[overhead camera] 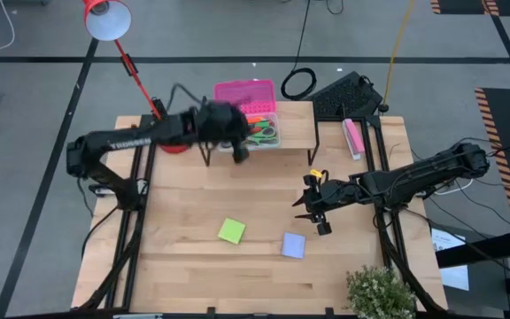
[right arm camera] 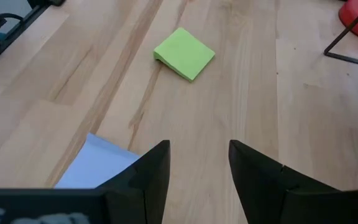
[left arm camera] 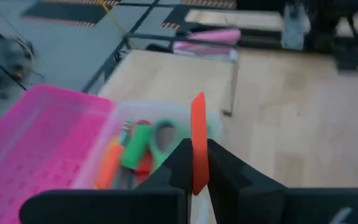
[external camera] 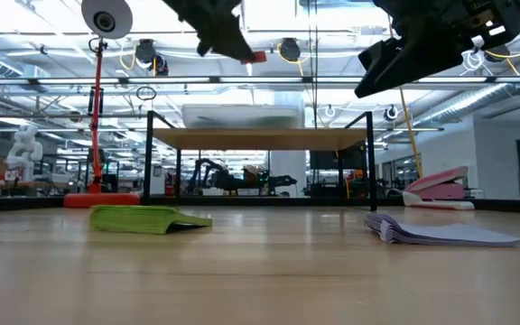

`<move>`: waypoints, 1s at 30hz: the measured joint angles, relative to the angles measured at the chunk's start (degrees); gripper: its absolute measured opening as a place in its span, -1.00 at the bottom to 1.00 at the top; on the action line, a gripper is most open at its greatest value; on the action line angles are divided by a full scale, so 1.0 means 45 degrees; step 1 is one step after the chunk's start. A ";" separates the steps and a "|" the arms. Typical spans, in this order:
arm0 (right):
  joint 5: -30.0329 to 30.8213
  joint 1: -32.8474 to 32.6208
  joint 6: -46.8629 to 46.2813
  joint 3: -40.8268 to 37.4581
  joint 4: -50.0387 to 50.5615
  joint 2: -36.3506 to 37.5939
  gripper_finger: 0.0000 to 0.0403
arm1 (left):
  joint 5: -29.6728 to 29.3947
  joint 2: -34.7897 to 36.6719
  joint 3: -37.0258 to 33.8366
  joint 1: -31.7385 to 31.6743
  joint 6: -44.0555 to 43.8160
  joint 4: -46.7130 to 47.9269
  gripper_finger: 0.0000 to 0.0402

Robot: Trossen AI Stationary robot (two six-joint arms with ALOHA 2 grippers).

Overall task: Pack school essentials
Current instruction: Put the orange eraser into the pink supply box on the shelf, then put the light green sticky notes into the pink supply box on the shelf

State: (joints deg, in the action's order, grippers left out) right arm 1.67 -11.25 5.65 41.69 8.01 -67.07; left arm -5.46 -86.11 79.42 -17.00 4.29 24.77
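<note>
Red pencil [left arm camera: 197,140] in left hand [left arm camera: 194,168]

Robotics lab, ceiling trusses [external camera: 260,83], other robot arms [external camera: 208,171]

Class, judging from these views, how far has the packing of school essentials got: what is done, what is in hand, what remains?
Done: scissors and pens already lie in the clear box. In hand: the left gripper holds a red pencil above the box. Left: the green pad and lavender pad on the table; the right gripper, open, hovers near them.
</note>
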 joint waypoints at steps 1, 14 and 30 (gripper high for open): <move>0.0000 0.0000 0.0000 0.0000 -0.0004 0.0002 -0.22 | 0.0774 -0.0023 0.0076 -0.0583 -0.0088 0.0020 -0.84; 0.0007 0.0000 0.0044 0.0000 0.0037 0.0000 -0.22 | 0.4165 -0.2283 0.0927 -0.3528 0.0387 0.0199 -0.77; 0.0005 0.0000 0.0000 0.0000 0.0083 0.0000 -0.22 | 0.3147 -0.2499 0.0951 -0.3590 0.1343 0.0189 -0.75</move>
State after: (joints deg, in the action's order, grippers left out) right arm 1.69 -11.25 5.65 41.69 8.38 -67.07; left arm 8.69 -97.35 83.70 -33.15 10.33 25.63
